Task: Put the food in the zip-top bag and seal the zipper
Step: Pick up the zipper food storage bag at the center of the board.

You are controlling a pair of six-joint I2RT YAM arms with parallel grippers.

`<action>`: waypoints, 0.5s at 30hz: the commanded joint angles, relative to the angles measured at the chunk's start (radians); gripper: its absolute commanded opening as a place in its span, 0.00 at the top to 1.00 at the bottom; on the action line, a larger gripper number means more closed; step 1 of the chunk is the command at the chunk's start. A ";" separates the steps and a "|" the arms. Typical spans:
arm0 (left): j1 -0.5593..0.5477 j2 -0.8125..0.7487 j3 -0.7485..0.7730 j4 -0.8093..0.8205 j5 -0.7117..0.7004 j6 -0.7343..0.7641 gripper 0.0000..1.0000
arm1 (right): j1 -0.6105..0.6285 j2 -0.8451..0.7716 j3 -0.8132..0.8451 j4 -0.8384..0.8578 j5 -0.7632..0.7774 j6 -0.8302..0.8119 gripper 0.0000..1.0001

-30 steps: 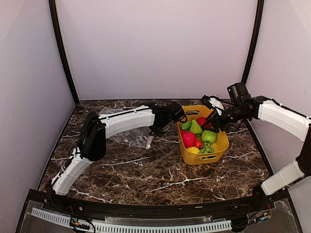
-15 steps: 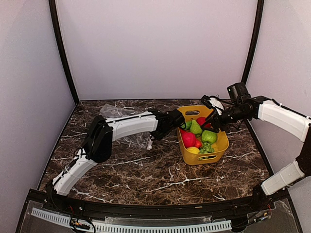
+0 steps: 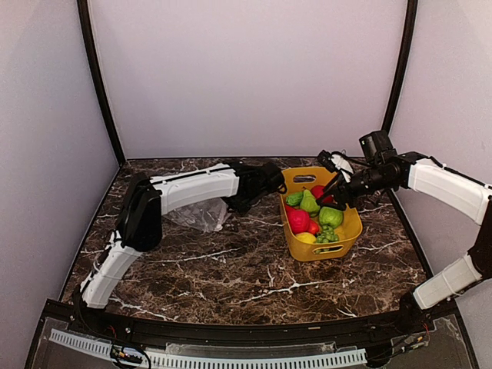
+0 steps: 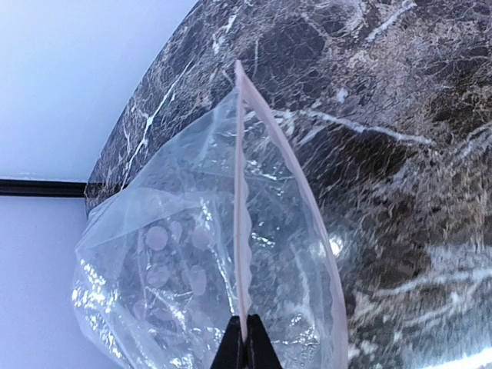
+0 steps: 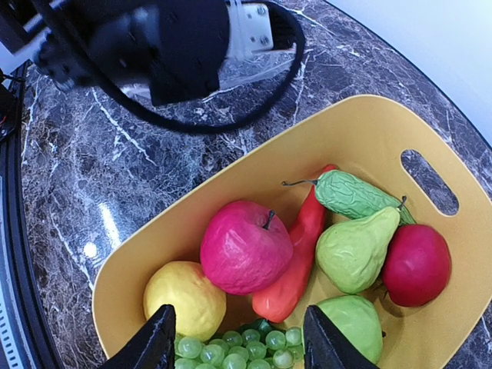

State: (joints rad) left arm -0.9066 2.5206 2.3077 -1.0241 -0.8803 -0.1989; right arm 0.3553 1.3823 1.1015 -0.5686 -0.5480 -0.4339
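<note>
left wrist only: left claw (image 4: 244, 350) pinching zipper (image 4: 241, 231) | right wrist: right claw (image 5: 240, 338) spread over food (image 5: 246, 246)

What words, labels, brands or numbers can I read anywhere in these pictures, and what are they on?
No readable text in any view.
zip-top bag: faint round marks only, a pattern, not letters.
zipper: plain pale strip, no print.
yellow basket: no label.
toy food: unmarked.
arm covers: bare white, no brand showing.
</note>
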 commanded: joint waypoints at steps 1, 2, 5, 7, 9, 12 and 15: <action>0.006 -0.332 -0.180 0.051 0.158 -0.063 0.99 | 0.036 0.003 0.054 0.003 -0.045 -0.017 0.46; 0.006 -0.362 -0.212 0.076 0.190 -0.064 0.99 | 0.050 0.017 0.072 -0.001 -0.038 -0.014 0.46; 0.006 -0.480 -0.328 0.169 0.251 -0.091 0.99 | 0.085 0.083 0.152 -0.008 -0.037 0.028 0.44; 0.006 -0.538 -0.404 0.238 0.290 -0.114 0.99 | 0.108 0.138 0.213 -0.007 -0.054 0.075 0.39; 0.006 -0.595 -0.491 0.327 0.328 -0.130 0.99 | 0.133 0.201 0.281 -0.009 -0.108 0.117 0.35; 0.006 -0.662 -0.571 0.427 0.353 -0.173 0.99 | 0.157 0.302 0.390 -0.001 -0.180 0.216 0.34; 0.006 -0.699 -0.644 0.490 0.379 -0.205 0.99 | 0.162 0.409 0.499 0.001 -0.256 0.332 0.32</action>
State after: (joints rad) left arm -0.9031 1.8633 1.7531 -0.6670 -0.5770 -0.3363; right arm 0.5034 1.6882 1.4860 -0.5781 -0.6785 -0.2756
